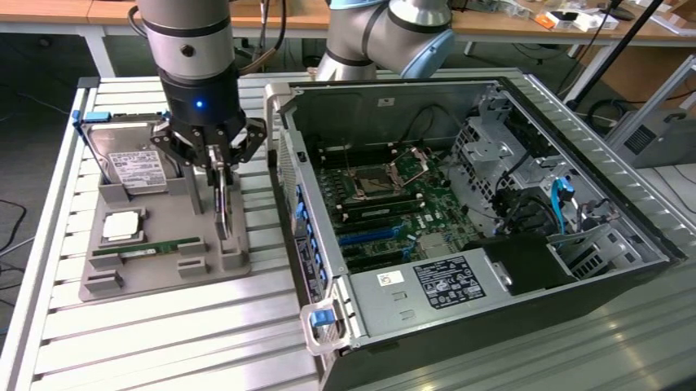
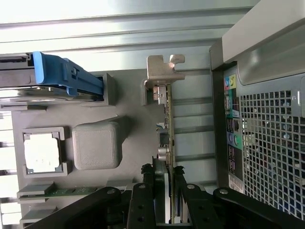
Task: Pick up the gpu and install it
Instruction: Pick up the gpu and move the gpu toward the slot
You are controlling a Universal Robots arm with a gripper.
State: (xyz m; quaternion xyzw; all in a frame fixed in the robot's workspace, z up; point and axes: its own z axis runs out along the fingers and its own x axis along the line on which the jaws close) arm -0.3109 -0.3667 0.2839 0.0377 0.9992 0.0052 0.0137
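While the computer case (image 1: 370, 106) lies open on the slatted surface (image 1: 163, 342), the arm (image 1: 191, 49) stands over the parts tray (image 1: 163, 273) with its jaws closed on the gpu (image 1: 222, 208).
Biggest is the case, side panel off, holding the motherboard (image 1: 403, 195) and a white-labelled power supply (image 1: 441, 285). Just beside it, toward the exterior view's left, the gray tray carries a hard drive (image 1: 136, 163) propped in a blue-edged carrier, a square processor (image 1: 120, 226) in its pocket, a slim memory stick (image 1: 147, 248) standing on edge in its holders, and the gpu standing on edge on the side nearest the case, silver bracket (image 2: 164, 71) at one end. Overhead the arm hangs straight down, jaws pinching the card's two faces; whether it sits in its slot I cannot tell.
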